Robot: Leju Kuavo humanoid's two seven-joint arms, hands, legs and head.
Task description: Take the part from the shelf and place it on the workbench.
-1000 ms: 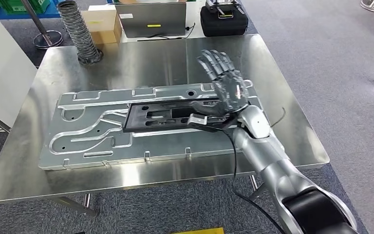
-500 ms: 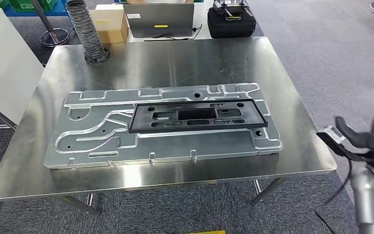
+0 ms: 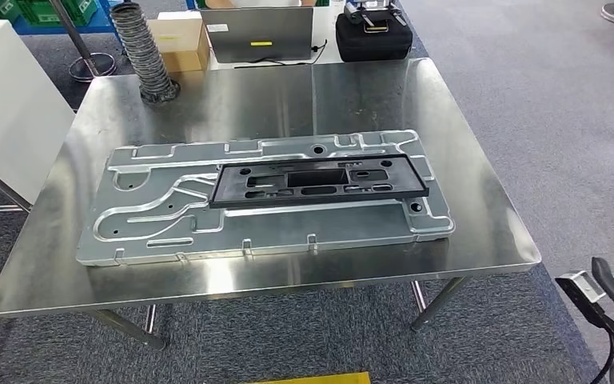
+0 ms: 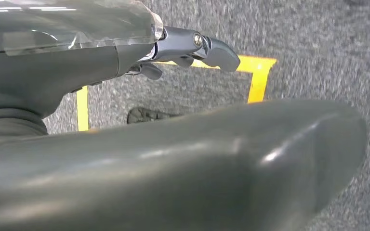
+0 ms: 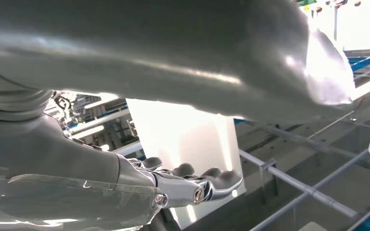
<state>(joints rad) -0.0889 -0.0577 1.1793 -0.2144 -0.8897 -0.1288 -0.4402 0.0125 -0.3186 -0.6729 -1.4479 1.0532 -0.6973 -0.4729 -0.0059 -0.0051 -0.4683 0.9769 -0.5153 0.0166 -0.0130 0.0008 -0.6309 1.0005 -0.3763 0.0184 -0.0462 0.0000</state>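
Open room at the near and right sides of the bench

The bench (image 3: 480, 240) kept bare strips along its near edge and right edge, while the big aluminium plate (image 3: 168, 232) with the black part (image 3: 320, 182) on it filled the middle. A ribbed hose (image 3: 145, 52), a cardboard box (image 3: 182, 40), a laptop (image 3: 257, 34) and a black case (image 3: 372, 36) crowded the far side.

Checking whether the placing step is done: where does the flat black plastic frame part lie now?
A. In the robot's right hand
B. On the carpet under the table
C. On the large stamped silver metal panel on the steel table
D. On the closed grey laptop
C: the flat black plastic frame part lies flat on the large stamped silver metal panel on the steel table, with no hand touching it.
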